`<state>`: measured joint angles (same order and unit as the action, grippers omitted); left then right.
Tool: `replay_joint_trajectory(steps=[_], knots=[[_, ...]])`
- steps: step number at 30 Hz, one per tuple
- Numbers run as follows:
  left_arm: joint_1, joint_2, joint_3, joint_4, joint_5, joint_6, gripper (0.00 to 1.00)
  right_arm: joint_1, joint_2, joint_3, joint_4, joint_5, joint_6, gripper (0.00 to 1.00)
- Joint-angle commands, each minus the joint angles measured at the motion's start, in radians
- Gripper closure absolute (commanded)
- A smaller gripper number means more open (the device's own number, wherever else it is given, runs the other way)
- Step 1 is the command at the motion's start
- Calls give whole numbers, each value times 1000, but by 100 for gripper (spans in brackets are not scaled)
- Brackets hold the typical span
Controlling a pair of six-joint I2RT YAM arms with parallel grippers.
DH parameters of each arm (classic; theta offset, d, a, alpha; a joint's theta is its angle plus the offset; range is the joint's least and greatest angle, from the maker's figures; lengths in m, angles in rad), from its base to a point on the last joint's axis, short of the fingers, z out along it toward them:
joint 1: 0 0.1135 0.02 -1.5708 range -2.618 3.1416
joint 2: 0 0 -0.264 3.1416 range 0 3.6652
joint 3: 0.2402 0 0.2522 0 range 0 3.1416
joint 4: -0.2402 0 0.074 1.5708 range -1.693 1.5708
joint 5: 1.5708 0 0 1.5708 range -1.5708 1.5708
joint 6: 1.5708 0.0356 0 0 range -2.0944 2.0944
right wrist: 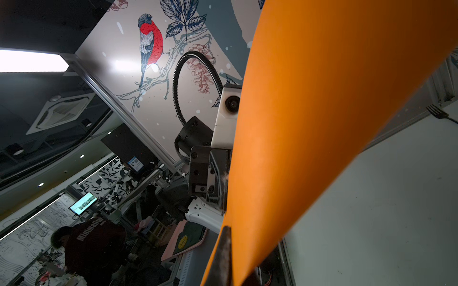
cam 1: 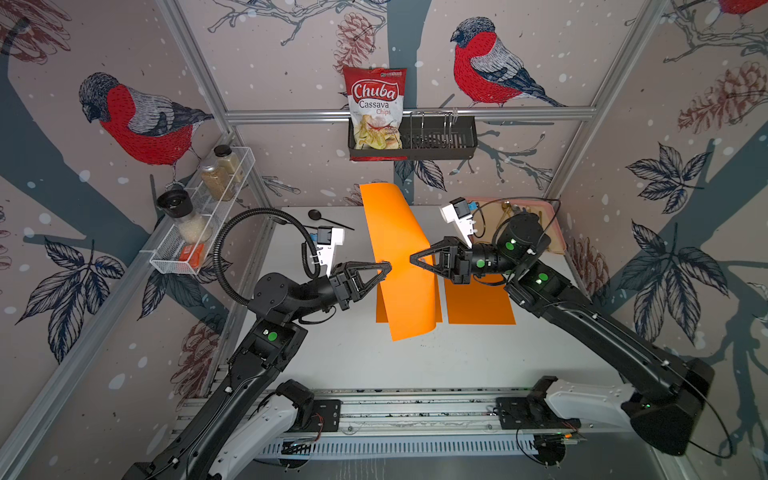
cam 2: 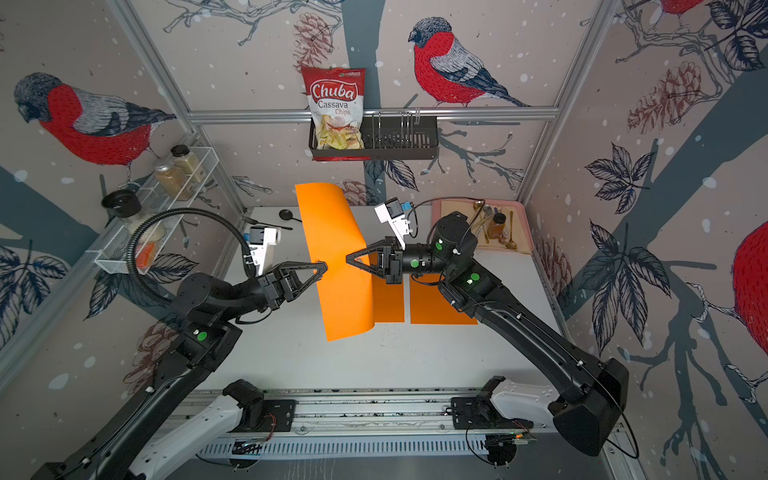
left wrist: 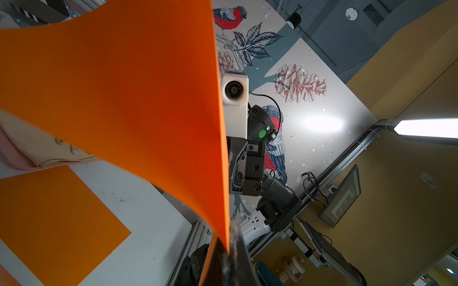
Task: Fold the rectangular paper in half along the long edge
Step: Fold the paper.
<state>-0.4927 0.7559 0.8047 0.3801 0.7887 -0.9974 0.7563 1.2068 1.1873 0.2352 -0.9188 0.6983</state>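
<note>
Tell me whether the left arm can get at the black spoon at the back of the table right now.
Probably not as it stands: the left gripper is shut on the raised orange paper. The spoon lies near its wrist on bare table, unobstructed, so releasing first should free it.

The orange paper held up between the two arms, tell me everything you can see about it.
The orange paper is a plain, matte rectangular sheet with no crease visible, lifted above the white table and bowed along its length. The left pincer and right pincer are shut on its opposite long edges, about midway. Its far end rises toward the back wall; its near end hangs low, partly hiding a flat orange sheet.
</note>
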Motion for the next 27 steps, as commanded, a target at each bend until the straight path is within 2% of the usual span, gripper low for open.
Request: replay_joint_trajectory(steps=[1, 5, 9, 12, 17, 27], knots=[[2, -3, 7, 27, 18, 4, 100, 1, -4, 7, 47, 0, -9, 100], [2, 1, 7, 26, 14, 0, 99, 12, -4, 8, 41, 1, -18, 100], [2, 9, 6, 39, 21, -11, 81, 30, -1, 19, 4, 15, -45, 100], [3, 13, 5, 51, 23, -17, 75, 43, 2, 26, -11, 26, -58, 100], [2, 18, 3, 66, 27, -27, 71, 65, 10, 33, -18, 39, -70, 100], [-11, 21, 5, 69, 32, -29, 71, 84, 41, 47, -51, 63, -101, 100]])
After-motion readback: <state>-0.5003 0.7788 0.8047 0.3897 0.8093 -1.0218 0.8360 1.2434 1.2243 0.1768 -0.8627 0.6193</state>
